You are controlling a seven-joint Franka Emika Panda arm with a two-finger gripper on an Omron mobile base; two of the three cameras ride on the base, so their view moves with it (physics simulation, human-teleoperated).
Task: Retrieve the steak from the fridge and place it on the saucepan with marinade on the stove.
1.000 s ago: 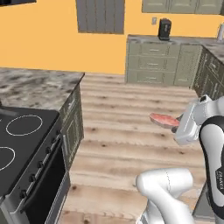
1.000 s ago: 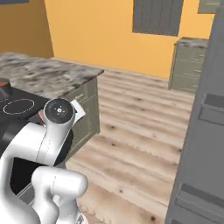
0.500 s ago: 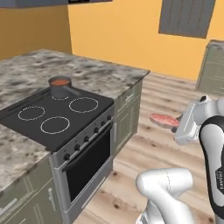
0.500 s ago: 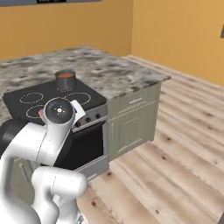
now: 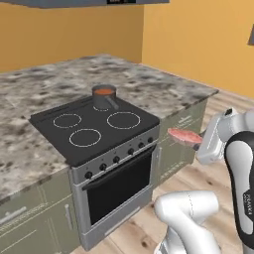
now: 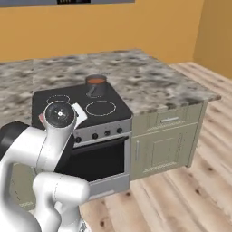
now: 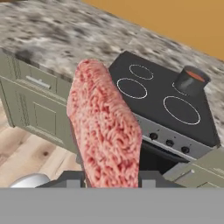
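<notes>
The steak (image 7: 105,127), a pinkish-red slab, stands up large in the hand view, and my gripper (image 7: 109,177) is shut on its lower end. From the left base view the steak (image 5: 183,135) juts out level from the gripper (image 5: 197,143), in the air off the stove's front right corner. The black stove (image 5: 94,130) has four white rings. At its back stands the dark saucepan (image 5: 104,97) with reddish-brown marinade (image 5: 104,91). The saucepan (image 6: 95,85) and stove (image 6: 106,108) lie ahead of the arm; the saucepan (image 7: 190,80) is far from the steak. The fridge is out of view.
A speckled granite counter (image 5: 163,87) wraps around the stove, with grey-green cabinets (image 6: 165,142) beneath it. The oven door (image 5: 119,186) faces the base. Wooden floor (image 6: 181,195) stretches to the right. Yellow walls (image 5: 198,39) stand behind the counter.
The base has swung round, so both base views now face the stove and the saucepan more squarely. The steak stays in the gripper, held the same way.
</notes>
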